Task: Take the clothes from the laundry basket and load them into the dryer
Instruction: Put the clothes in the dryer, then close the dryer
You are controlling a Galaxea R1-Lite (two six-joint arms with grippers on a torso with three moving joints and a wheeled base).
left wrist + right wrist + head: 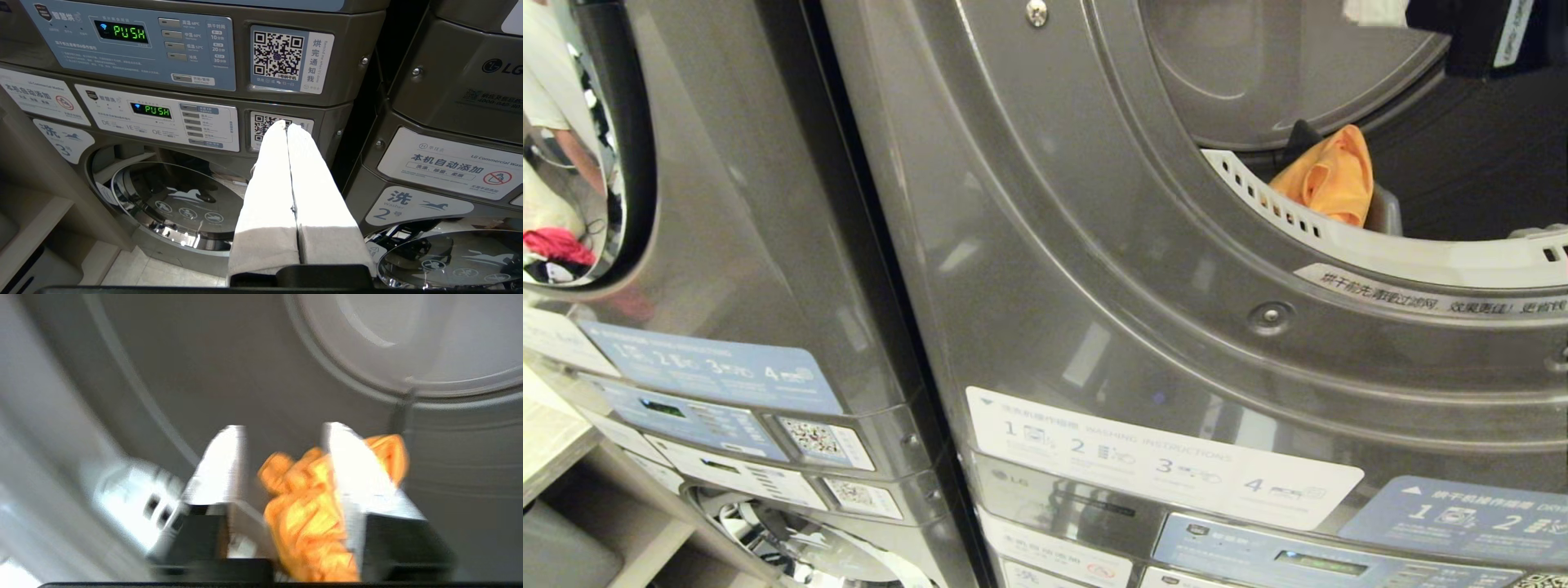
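Observation:
An orange garment (1331,175) lies crumpled on the lower lip of the open dryer (1094,204), beside the white perforated rim (1258,196). In the right wrist view the same orange garment (310,514) shows beyond my right gripper (284,428), whose fingers stand apart and hold nothing. That gripper's body (1474,33) is at the upper right of the drum mouth, above the garment. My left gripper (287,124) hangs parked low in front of the washers' control panels, fingers pressed together and empty. The laundry basket is out of view.
A second machine stands to the left, its round door glass (572,139) reflecting a person and some clothes. Control panels (1160,465) run below the dryer mouth. Lower down are washer doors (179,200) and a wooden shelf (556,441) at far left.

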